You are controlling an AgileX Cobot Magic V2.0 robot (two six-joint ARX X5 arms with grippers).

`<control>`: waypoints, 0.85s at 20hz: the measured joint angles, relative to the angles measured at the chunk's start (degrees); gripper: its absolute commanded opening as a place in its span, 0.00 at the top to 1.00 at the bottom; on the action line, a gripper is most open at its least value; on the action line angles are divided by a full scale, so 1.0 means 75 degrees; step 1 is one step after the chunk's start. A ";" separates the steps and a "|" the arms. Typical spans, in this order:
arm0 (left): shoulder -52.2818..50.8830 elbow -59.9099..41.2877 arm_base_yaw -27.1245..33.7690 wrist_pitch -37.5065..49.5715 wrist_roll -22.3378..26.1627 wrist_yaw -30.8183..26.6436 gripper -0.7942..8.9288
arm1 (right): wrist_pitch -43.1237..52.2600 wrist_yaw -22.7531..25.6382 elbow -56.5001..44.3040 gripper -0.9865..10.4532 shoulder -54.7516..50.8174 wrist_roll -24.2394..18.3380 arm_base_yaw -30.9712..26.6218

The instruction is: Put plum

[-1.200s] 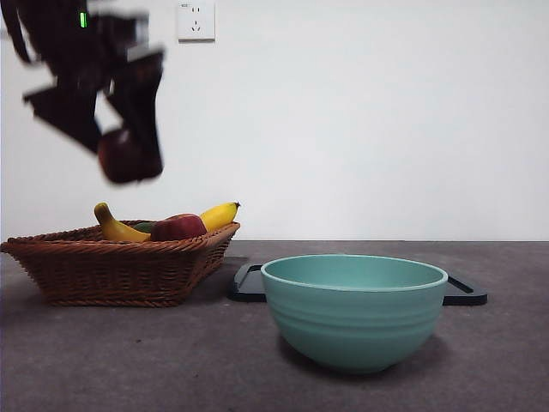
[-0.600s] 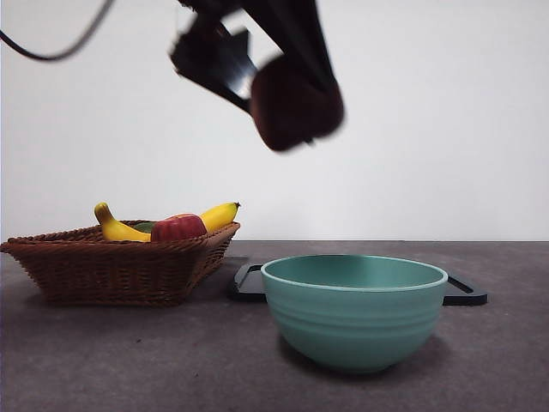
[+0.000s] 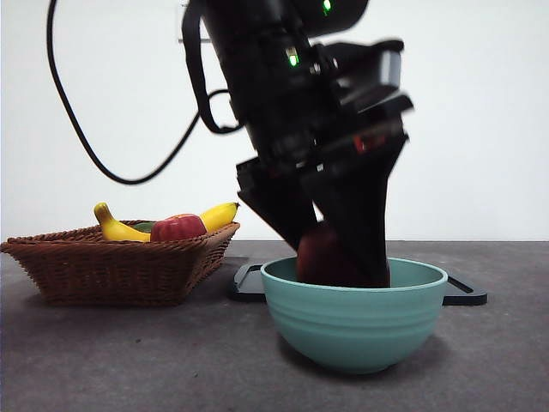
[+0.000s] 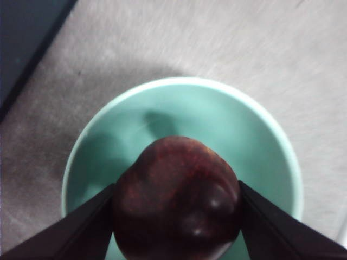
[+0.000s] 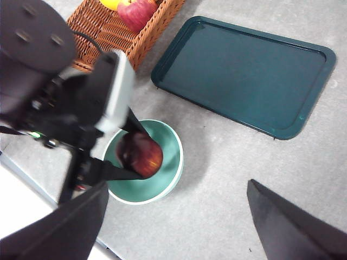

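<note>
My left gripper is shut on the plum, a glossy dark maroon fruit. It holds the plum just inside the rim of the teal bowl. In the front view the plum shows between the black jaws, at rim height of the bowl. The right wrist view looks down from high above on the plum, the bowl and the left arm. My right gripper hangs open well above the table, nothing between its jaws.
A wicker basket at the left holds a banana, a red apple and other fruit. A dark tray lies flat behind the bowl. A black cable hangs from the left arm.
The left gripper has carried the plum from high over the basket rightward and then down into the mouth of the bowl.
</note>
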 measured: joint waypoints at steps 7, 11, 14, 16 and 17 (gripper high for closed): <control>0.0408 0.0000 -0.0085 0.0335 0.0277 -0.0198 0.62 | 0.0000 0.0000 0.0000 0.55 0.0000 0.0000 0.0000; 0.0408 0.0000 -0.0102 0.0332 0.0326 -0.0201 0.48 | 0.0000 0.0000 0.0000 0.55 0.0000 0.0000 0.0000; 0.0408 0.0000 -0.0114 0.0332 0.0329 -0.0198 0.48 | 0.0000 0.0000 0.0000 0.55 0.0000 0.0000 0.0000; 0.0408 0.0000 -0.0114 0.0306 0.0329 -0.0198 0.48 | 0.0000 0.0000 0.0000 0.55 0.0000 0.0000 0.0000; 0.0405 0.0000 -0.0114 0.0259 0.0329 -0.0198 0.48 | 0.0000 0.0000 0.0000 0.55 0.0000 0.0000 0.0000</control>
